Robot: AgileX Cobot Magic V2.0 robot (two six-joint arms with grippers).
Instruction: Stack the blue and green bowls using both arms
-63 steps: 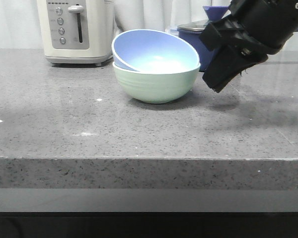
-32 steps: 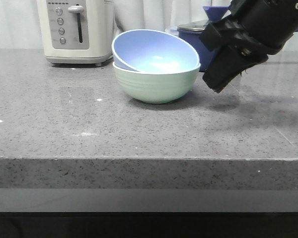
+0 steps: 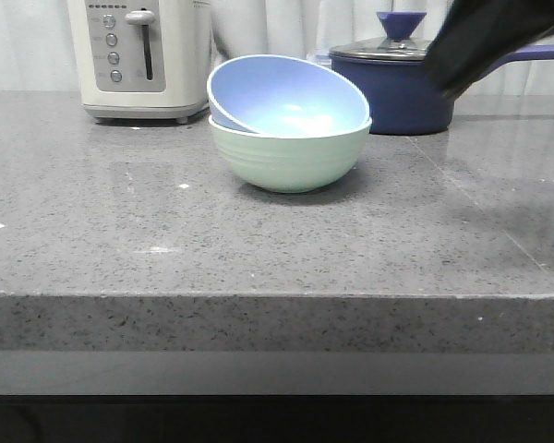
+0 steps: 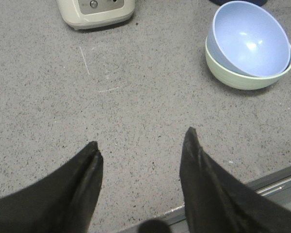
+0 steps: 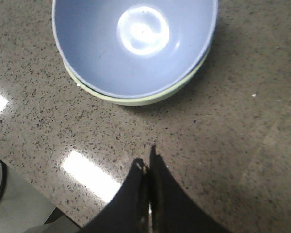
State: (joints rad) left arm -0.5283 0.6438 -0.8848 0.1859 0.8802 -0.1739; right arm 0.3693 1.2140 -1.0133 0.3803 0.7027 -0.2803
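Note:
The blue bowl (image 3: 286, 97) sits tilted inside the green bowl (image 3: 291, 157) at the middle of the grey counter. Both show in the left wrist view, blue bowl (image 4: 250, 39) over green bowl (image 4: 242, 80), and in the right wrist view, blue bowl (image 5: 136, 43) over green bowl (image 5: 136, 100). My right gripper (image 5: 148, 158) is shut with nothing in it, raised above the counter, apart from the bowls; in the front view it (image 3: 448, 83) is a blurred dark shape at the upper right. My left gripper (image 4: 140, 143) is open and empty over bare counter near the front edge, far from the bowls.
A cream toaster (image 3: 138, 55) stands at the back left. A dark navy lidded saucepan (image 3: 397, 78) stands behind the bowls at the back right. The counter's front edge (image 4: 276, 177) lies close under the left gripper.
My right gripper has lifted up and to the right, away from the bowls, uncovering the saucepan. The bowls have not moved.

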